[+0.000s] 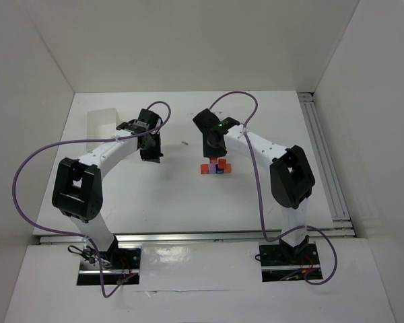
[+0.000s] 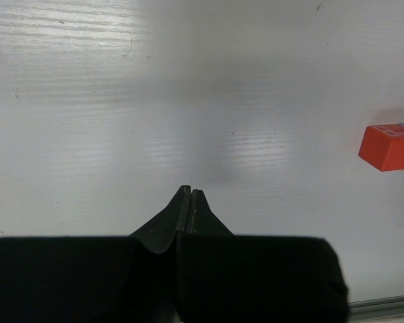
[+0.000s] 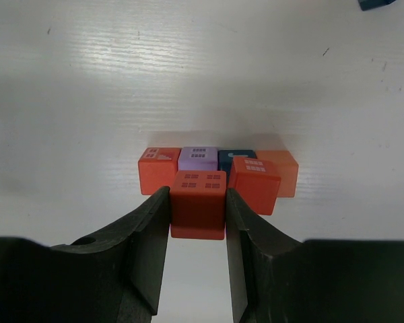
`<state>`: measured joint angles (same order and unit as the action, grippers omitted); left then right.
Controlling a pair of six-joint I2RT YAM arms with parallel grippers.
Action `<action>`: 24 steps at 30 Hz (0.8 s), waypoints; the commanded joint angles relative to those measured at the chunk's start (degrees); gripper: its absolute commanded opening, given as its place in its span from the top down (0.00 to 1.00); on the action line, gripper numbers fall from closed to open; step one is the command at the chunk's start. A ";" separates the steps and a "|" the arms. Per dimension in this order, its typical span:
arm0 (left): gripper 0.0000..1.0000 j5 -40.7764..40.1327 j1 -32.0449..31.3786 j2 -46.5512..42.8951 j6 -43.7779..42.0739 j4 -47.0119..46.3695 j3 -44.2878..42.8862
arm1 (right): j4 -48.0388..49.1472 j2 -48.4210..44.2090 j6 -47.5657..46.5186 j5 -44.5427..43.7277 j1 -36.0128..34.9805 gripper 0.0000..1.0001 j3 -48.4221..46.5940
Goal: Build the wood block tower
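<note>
R gripper (image 3: 197, 195) pinches a red block (image 3: 198, 214) just above the tower (image 3: 256, 176) (orange, purple, dk blue cubes in a row), mid-table. L gripper (image 2: 190, 196) pressed together over the table (image 2: 188, 81). The white tray (image 1: 101, 125) sits far left, well apart.

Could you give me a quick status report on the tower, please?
Left claw shut, empty. Right claw shut on red block, above the row. Nothing blocking.
</note>
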<state>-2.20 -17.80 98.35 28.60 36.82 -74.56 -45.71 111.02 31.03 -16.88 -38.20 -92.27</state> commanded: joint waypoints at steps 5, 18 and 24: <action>1.00 0.70 0.22 -2.72 -0.47 -1.31 0.74 | 0.19 0.34 0.18 0.01 -1.27 0.67 -0.02; 1.00 1.23 0.22 -2.19 -0.47 -1.31 0.74 | 0.19 2.53 0.18 0.54 -2.32 0.66 -0.02; 1.00 1.23 0.22 -2.19 -0.47 -1.31 0.74 | 0.71 3.67 0.18 0.54 -2.32 0.66 -0.63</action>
<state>-1.54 -17.80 98.32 28.60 35.94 -74.19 -45.67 114.34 31.03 -16.10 -39.94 -92.25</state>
